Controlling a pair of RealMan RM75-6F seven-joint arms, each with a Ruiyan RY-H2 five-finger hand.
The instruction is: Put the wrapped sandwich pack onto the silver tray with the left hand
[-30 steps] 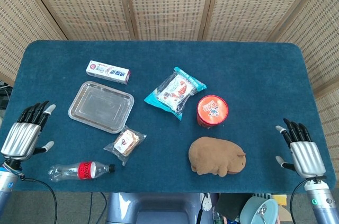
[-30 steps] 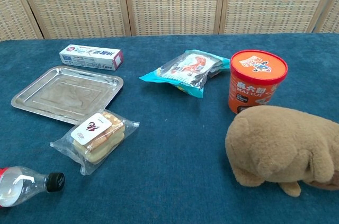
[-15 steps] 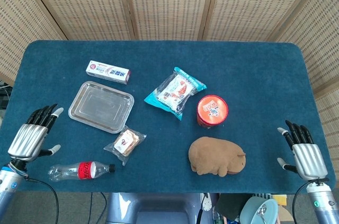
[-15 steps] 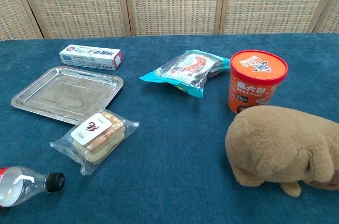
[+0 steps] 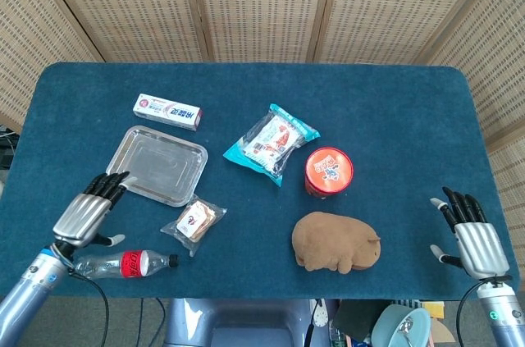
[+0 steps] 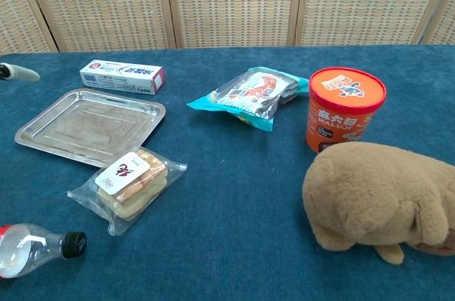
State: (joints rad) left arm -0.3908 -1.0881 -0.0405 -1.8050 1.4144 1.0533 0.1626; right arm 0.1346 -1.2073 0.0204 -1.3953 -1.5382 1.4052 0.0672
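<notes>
The wrapped sandwich pack, clear plastic with a white label, lies just in front of the silver tray, which holds nothing. My left hand hovers open at the table's left front, fingers stretched toward the tray's near left corner and apart from the pack. Only a fingertip of it shows at the left edge of the chest view. My right hand is open at the far right front edge, holding nothing.
A toothpaste box lies behind the tray. A cola bottle lies on its side by the left hand. A teal snack bag, an orange tub and a brown plush toy occupy the middle and right.
My left hand has moved right and inward from the table's left edge toward the tray's near corner. The right hand has barely shifted. The objects have not moved.
</notes>
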